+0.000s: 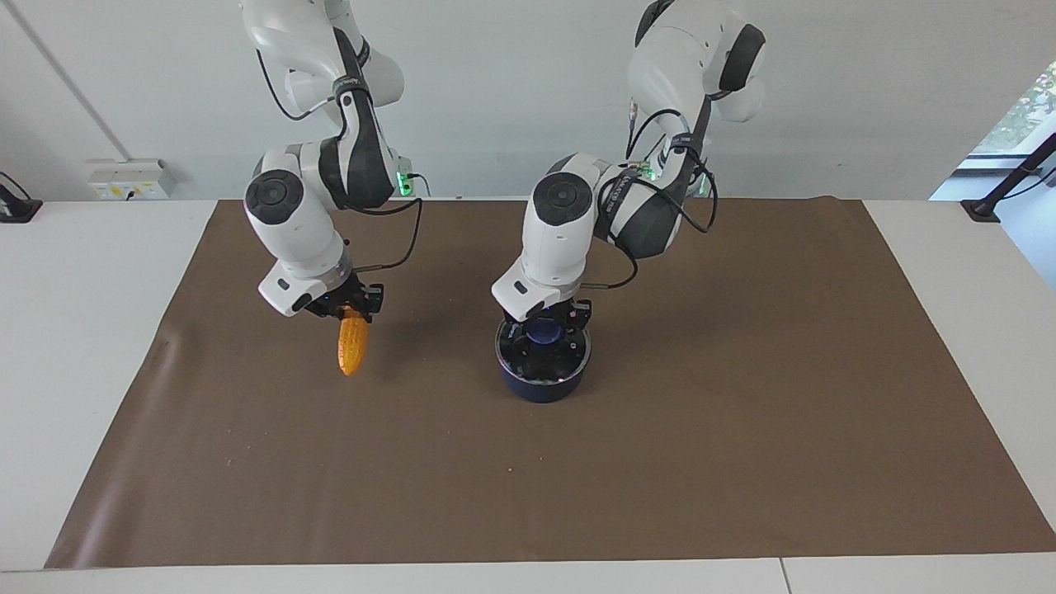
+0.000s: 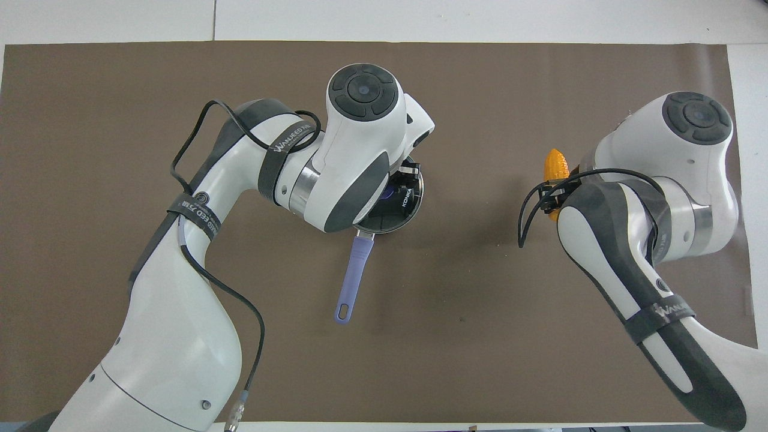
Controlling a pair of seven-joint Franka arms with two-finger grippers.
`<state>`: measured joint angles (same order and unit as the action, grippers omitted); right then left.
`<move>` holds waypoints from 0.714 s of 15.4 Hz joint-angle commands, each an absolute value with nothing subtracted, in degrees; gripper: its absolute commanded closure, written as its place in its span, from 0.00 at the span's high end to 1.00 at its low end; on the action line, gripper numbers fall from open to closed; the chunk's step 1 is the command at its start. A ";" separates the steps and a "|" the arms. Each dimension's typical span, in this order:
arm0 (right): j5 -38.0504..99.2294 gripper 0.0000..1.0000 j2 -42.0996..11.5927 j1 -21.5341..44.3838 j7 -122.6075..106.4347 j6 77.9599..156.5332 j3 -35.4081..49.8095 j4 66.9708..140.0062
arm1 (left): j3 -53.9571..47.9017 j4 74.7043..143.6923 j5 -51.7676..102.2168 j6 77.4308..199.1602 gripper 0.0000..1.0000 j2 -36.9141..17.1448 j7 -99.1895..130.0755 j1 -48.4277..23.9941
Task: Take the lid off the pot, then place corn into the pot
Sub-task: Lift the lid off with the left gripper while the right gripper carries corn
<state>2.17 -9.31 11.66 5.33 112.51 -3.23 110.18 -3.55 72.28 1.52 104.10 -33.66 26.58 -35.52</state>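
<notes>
The navy pot stands mid-table on the brown mat, its light blue handle pointing toward the robots. The glass lid lies on the pot. My left gripper is down on the lid at its blue knob; in the overhead view the left arm covers most of the pot. My right gripper is shut on the thick end of the corn and holds it in the air, tip pointing away from the robots, over the mat toward the right arm's end. The corn also shows in the overhead view.
The brown mat covers most of the white table. A socket box sits at the wall by the right arm's end. Nothing else lies on the mat.
</notes>
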 commanded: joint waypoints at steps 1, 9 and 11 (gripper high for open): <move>2.63 0.00 -11.95 13.35 8.87 109.51 -3.16 104.68 | -2.46 70.75 1.41 101.26 0.00 -33.40 26.81 -36.30; 4.12 0.00 -14.14 18.44 16.59 108.46 -2.46 98.37 | -2.46 70.93 6.06 90.98 0.00 -21.29 24.62 -27.00; 6.23 0.00 -14.68 21.95 22.73 109.50 -2.46 96.86 | -2.29 71.45 6.15 86.95 0.00 -19.26 17.62 -21.57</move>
<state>4.18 -12.56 18.94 17.08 110.38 -2.74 100.85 -2.28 69.86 4.54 90.68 -22.12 23.52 -26.77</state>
